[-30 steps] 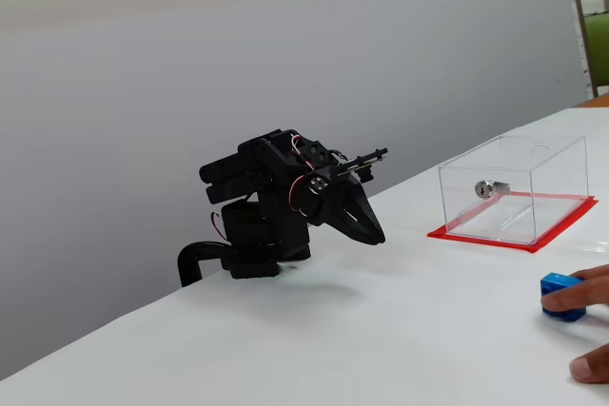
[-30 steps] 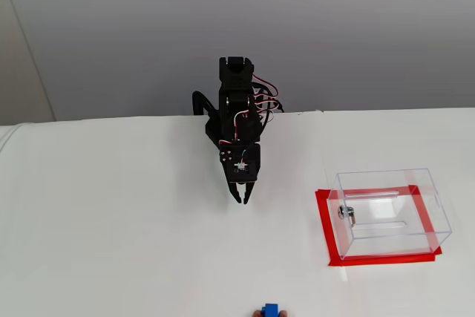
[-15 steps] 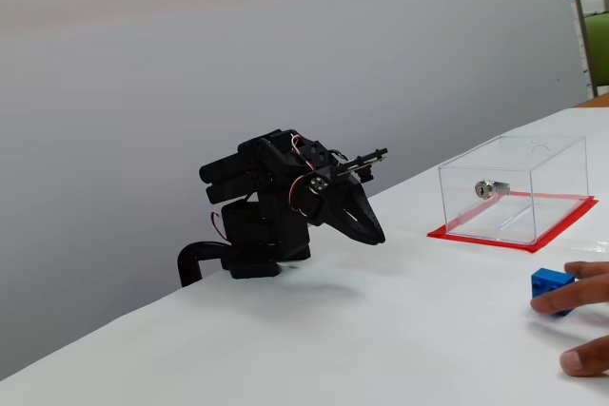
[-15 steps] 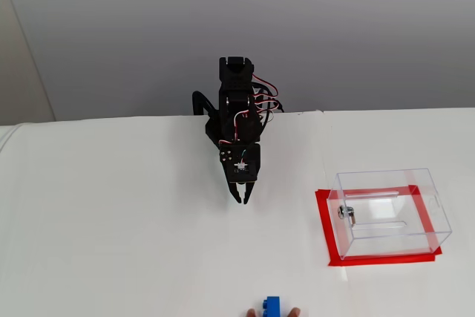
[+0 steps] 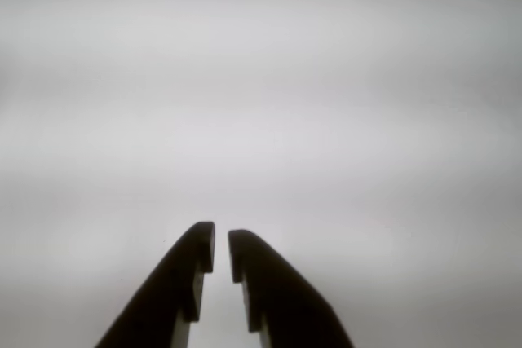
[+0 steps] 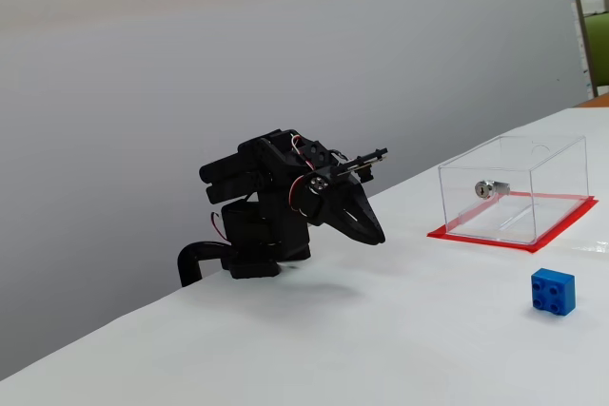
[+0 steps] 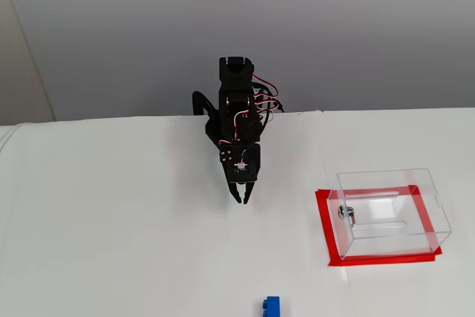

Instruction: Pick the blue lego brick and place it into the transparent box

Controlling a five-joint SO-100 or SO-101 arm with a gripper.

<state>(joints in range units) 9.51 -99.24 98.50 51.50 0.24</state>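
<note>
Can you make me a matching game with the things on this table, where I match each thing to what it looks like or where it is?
Things:
1. blue lego brick
2. transparent box
3. end effector
4. silver knob

Descriptions:
A. black, fingers nearly together, holding nothing
B. sits on a red base edge
C. alone on the bare white table, studs facing sideways
D. fixed on a clear wall

Pairs: 1-C, 2-B, 3-A, 4-D
</note>
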